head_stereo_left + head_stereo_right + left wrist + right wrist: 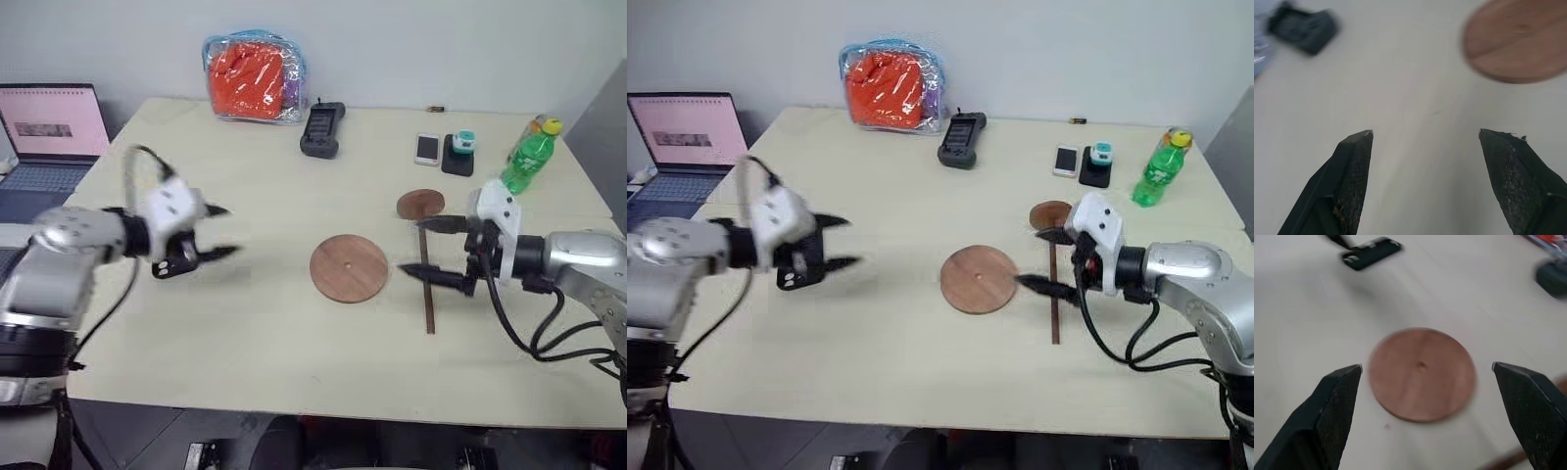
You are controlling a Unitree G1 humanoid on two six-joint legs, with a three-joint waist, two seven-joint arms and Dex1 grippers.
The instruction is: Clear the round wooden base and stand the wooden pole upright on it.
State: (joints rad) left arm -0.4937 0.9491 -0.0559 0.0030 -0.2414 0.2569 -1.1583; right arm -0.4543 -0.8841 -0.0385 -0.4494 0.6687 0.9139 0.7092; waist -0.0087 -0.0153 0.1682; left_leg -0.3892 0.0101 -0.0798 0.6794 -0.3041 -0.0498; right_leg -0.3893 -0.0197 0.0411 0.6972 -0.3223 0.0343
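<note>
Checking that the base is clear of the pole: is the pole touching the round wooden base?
Apart. The left eye view shows bare table between the round wooden base and the wooden pole.

A pale table (245, 343) is filling most of the room in front of me. At its far edge a clear plastic bag (256, 76) stuffed with something orange is slumping, and just beside it a black handheld device (322, 128) is lying flat. Further along, a white phone (427, 148) is resting next to a small black stand (458, 154), with a green bottle (529, 157) standing upright nearby. Off the table's left end, an open laptop (51, 132) is glowing pink.
</note>
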